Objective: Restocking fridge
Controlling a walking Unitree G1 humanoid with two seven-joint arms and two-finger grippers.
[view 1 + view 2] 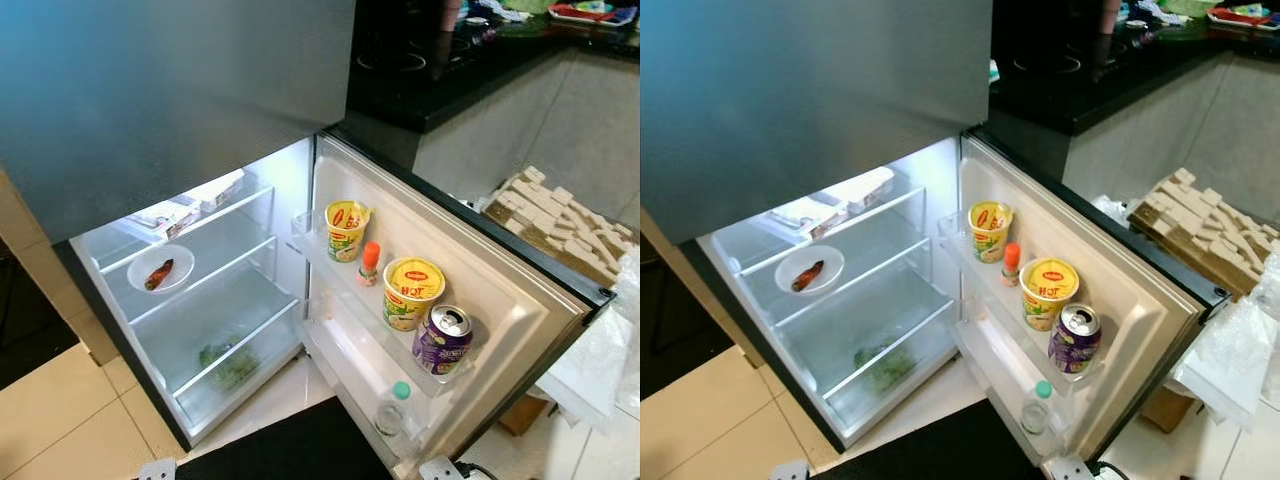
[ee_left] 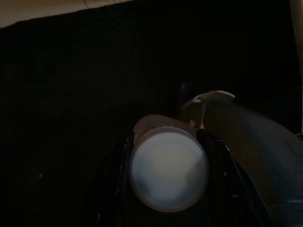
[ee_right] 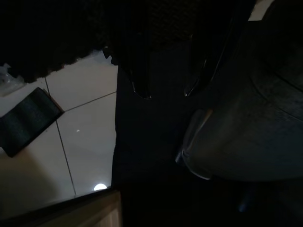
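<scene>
The fridge's lower compartment [image 1: 215, 285] stands open and lit, its door [image 1: 520, 300] swung out to the right. The door shelf carries two yellow noodle cups [image 1: 345, 230] [image 1: 412, 292], a small orange-capped bottle [image 1: 370, 262] and a purple can [image 1: 443, 340]. A clear bottle with a green cap [image 1: 393, 408] stands in the lower door shelf. Inside, a white plate [image 1: 161, 268] holds a reddish-brown piece, greens [image 1: 228, 360] lie at the bottom, and packets [image 1: 190, 205] sit on the top shelf. In the dark left wrist view my left gripper [image 2: 166, 142] is shut on a white round container [image 2: 168, 172]. My right gripper [image 3: 165, 92] hangs low over the floor tiles.
A black countertop [image 1: 450, 70] with dishes runs along the back right. A stack of pale blocks [image 1: 560, 225] and plastic bags [image 1: 610, 340] lie on the floor right of the door. Beige floor tiles [image 1: 60, 420] spread at the lower left.
</scene>
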